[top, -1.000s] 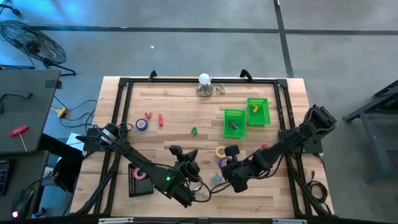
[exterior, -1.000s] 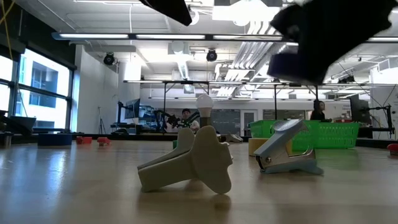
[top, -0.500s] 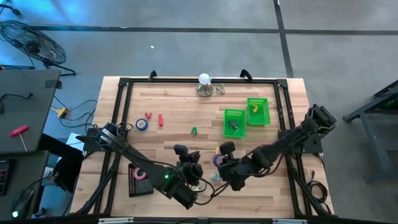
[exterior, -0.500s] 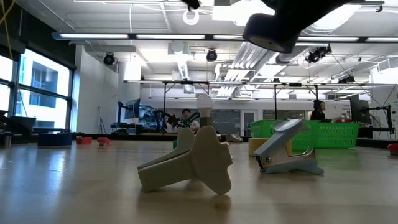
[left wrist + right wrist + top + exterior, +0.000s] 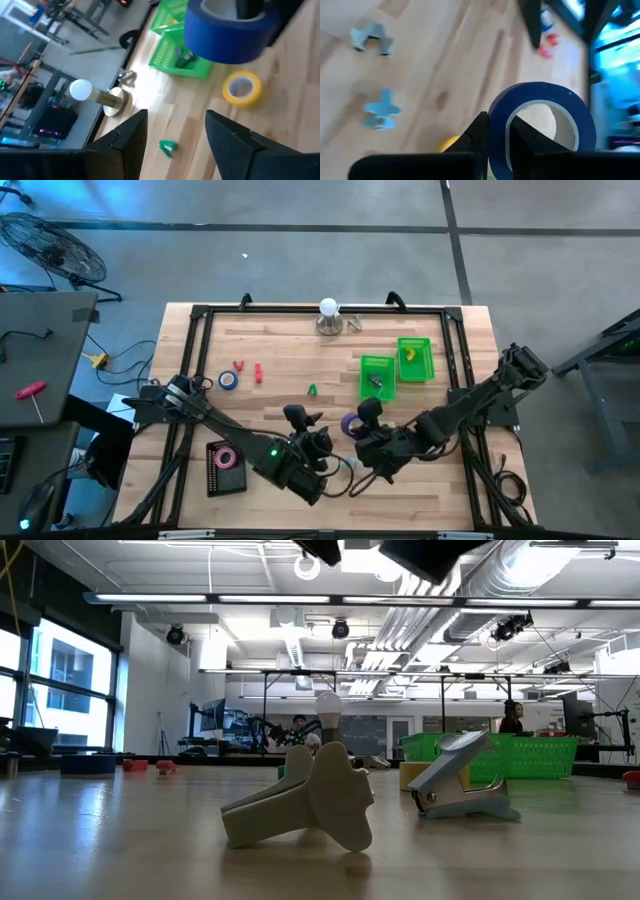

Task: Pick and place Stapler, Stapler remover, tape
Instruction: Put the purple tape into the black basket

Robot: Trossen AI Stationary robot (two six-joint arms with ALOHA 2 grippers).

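Right tool (image 5: 497, 137) pinches wall of blue tape roll (image 5: 542, 125), roll lifted clear of tabletop (image 5: 280, 370). Left tool (image 5: 175, 135) stands apart, fingers spread, empty. Step in hand: carrying tape. Next, likely: release roll.

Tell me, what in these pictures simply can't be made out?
- High view: the small grey thing in the nearer green mesh bin is too small to name.
- Low view: the arms are cut off by the top edge; no jaws show.
- Right wrist view: the blue ring-shaped tape roll hides the table behind it.
- Left wrist view: that roll is cut off at the top.
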